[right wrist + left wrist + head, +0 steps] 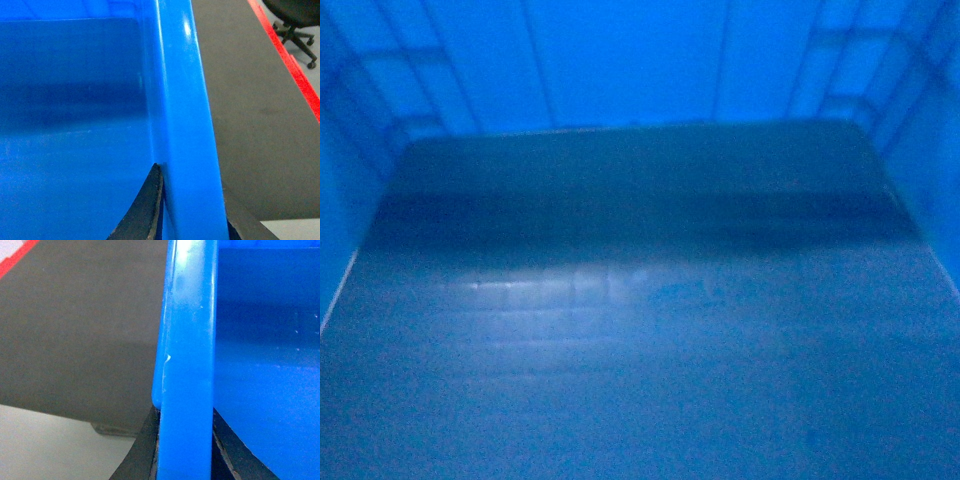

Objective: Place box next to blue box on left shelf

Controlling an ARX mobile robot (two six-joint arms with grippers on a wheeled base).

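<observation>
The box [640, 330] fills the whole head view: a large blue plastic crate seen from inside, with a glossy dark floor and ribbed blue walls. My left gripper [184, 455] is shut on the box's left rim [187, 340], one black finger on each side of it. My right gripper [192, 215] is shut on the right rim [185, 110] the same way, with one finger inside the crate and one outside. The box is held off the ground between the two arms. The blue box on the left shelf and the shelf itself are out of view.
Below the held box lies dark grey floor [75, 330] with a pale patch [45, 445] at the lower left. A red floor stripe [295, 65] runs along the right, and a black office chair base [295, 20] stands beyond it.
</observation>
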